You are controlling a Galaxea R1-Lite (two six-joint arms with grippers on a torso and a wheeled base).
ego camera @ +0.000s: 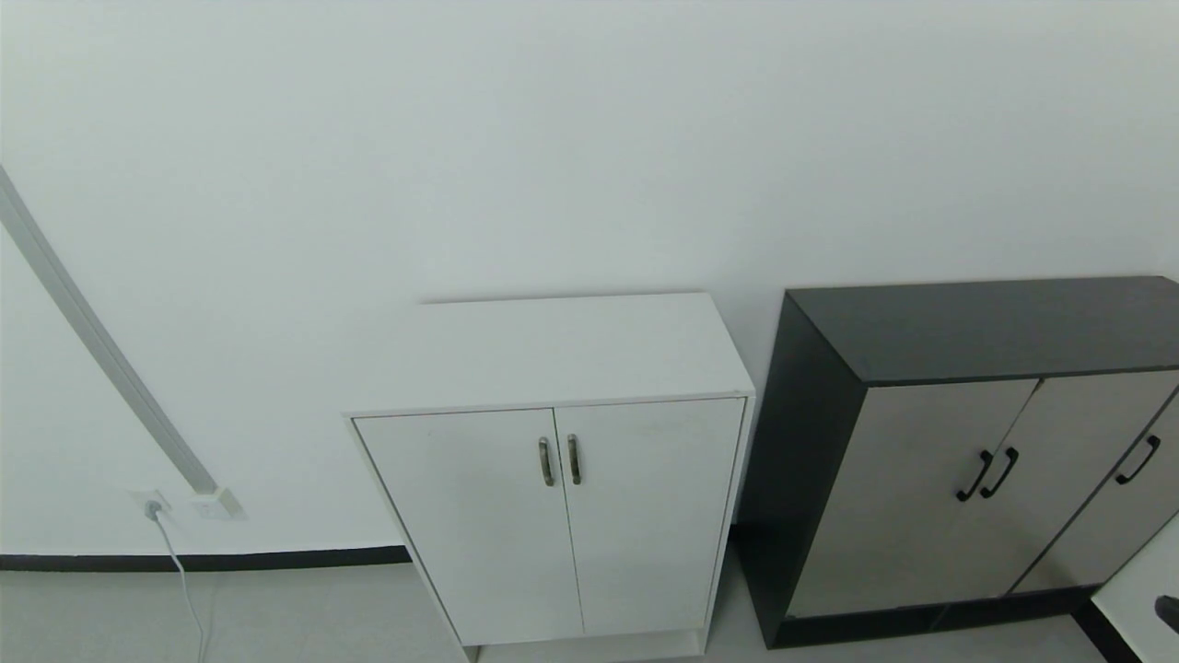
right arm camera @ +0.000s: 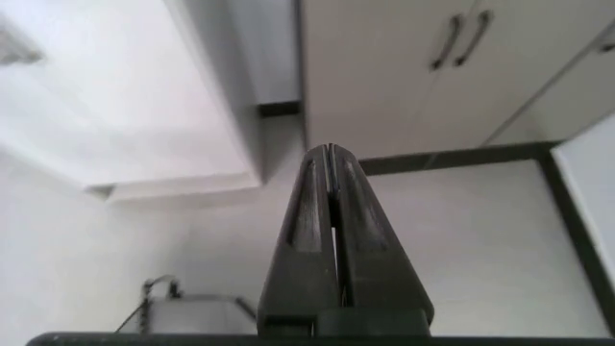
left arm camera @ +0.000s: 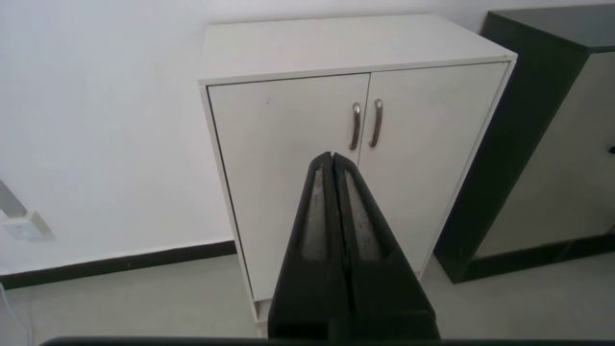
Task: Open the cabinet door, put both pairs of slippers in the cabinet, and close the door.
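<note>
Tools both closed: left tool [left arm camera: 332, 157] faces white cabinet [left arm camera: 279, 135]; right tool [right arm camera: 332, 150] aims at floor [right arm camera: 500, 231].

**Camera arrangement: three views trained on two cabinets against one wall.**

The head view sits high and well back. It looks forward and down onto the top and double doors of the white cabinet [ego camera: 553, 516], with the dark cabinet [ego camera: 921, 497] just beside it on the right and the wall [ego camera: 553, 138] above. The left wrist view sits lower and looks almost level along the left gripper [left arm camera: 332, 156] at the same white doors, with the dark cabinet's side at its edge. The right wrist view tilts down along the right gripper [right arm camera: 331, 149] toward the floor [right arm camera: 480, 231]. With the head view it shares the dark cabinet's lower doors and plinth.
</note>
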